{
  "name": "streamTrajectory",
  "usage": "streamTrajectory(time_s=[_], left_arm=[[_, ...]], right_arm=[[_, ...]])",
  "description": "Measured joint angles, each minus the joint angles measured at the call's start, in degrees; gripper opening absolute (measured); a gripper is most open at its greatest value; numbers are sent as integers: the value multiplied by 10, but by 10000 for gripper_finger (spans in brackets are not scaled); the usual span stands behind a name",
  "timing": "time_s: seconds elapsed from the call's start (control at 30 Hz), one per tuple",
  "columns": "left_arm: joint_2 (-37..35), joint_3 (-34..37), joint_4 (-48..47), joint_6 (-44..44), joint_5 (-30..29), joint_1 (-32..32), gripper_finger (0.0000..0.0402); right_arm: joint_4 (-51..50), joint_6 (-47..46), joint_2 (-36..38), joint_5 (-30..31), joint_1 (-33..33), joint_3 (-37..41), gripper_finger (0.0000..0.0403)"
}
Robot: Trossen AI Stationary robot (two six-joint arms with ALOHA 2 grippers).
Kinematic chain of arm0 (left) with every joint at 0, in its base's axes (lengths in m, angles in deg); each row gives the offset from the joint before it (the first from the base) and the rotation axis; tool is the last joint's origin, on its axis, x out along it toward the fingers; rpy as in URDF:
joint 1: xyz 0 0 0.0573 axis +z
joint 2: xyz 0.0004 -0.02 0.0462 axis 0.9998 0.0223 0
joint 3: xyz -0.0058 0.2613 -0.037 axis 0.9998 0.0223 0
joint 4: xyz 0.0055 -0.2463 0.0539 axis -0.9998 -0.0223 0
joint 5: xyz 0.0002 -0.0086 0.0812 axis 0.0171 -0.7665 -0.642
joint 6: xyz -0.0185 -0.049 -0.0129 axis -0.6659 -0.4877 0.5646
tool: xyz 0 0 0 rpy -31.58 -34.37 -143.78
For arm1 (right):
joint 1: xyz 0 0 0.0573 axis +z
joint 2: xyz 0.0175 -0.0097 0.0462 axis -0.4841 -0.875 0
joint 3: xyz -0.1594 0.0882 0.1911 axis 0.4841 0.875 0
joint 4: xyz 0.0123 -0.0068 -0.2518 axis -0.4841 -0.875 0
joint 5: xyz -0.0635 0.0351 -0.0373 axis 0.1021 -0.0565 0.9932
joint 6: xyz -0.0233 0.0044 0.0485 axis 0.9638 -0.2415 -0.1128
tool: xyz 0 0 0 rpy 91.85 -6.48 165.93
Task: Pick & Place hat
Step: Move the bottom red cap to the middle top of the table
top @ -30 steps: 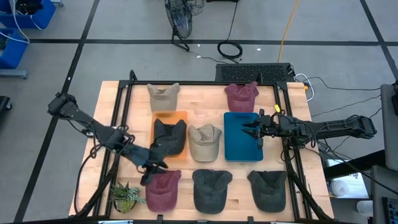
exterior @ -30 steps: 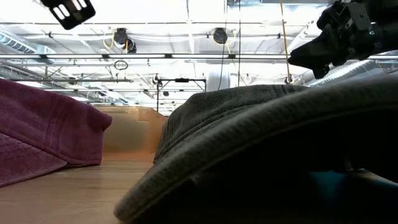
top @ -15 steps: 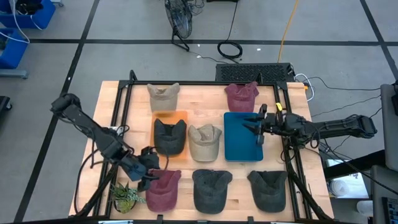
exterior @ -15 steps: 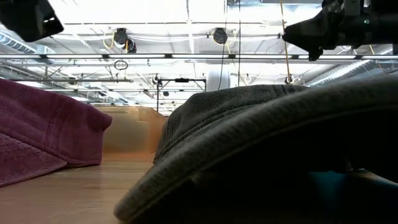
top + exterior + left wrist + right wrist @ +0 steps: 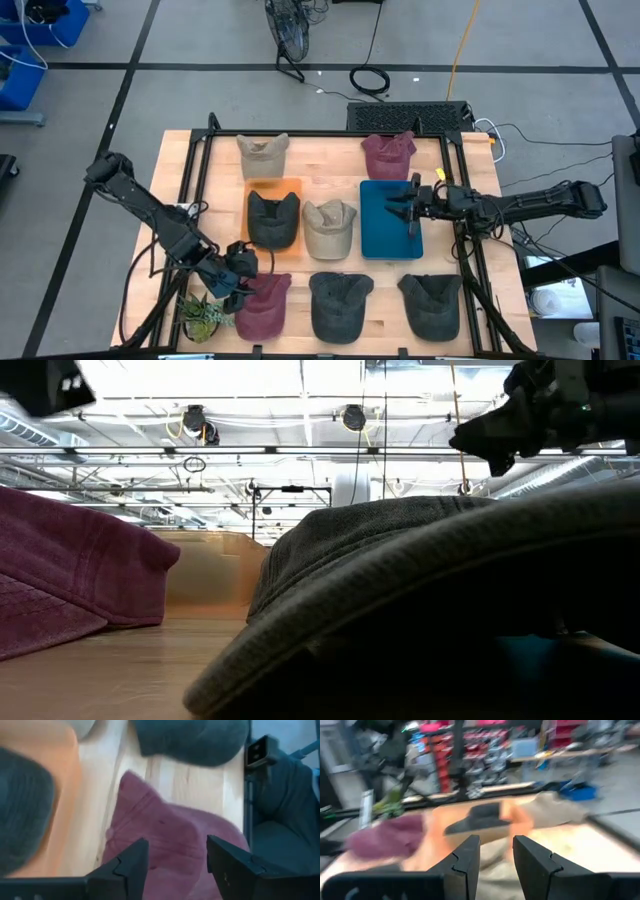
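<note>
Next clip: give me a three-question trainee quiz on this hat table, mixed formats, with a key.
1. True or false: a black hat lies on the orange tray.
2. Over which hat does the left gripper hover? A) maroon hat B) beige C) grey
3. Fill in: the right gripper is above the ____ tray, which holds no hat.

Key: 1 true; 2 A; 3 blue.

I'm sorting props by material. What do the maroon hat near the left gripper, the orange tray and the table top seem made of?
Maroon hat: soft washed cotton-like cloth, matte, creased. Orange tray: smooth with raised sides, likely plastic or foam; unclear. Table top: pale wood planks, visible grain and seams, light sheen.
</note>
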Motion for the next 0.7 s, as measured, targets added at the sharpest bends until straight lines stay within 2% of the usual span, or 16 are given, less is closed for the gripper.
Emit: streamTrajectory(time_s=[0.07,0.2,0.27,0.33,0.53,0.7], left_arm=[[15,-38,-30,23,1,1,177],[60,-117,-152,48,10,-5,147],[85,-138,-195,62,17,-8,138],[108,-141,-195,66,24,-11,139],[181,-142,-188,49,128,-11,184],[209,-142,-172,31,135,-11,234]], right_arm=[[-10,-5,-5,-15,5,0,105],[-19,1,-14,-8,7,0,105],[-18,5,-17,-8,6,0,105],[-16,13,-17,-7,6,0,105],[10,22,-17,21,6,0,105],[25,23,-17,23,6,0,105]])
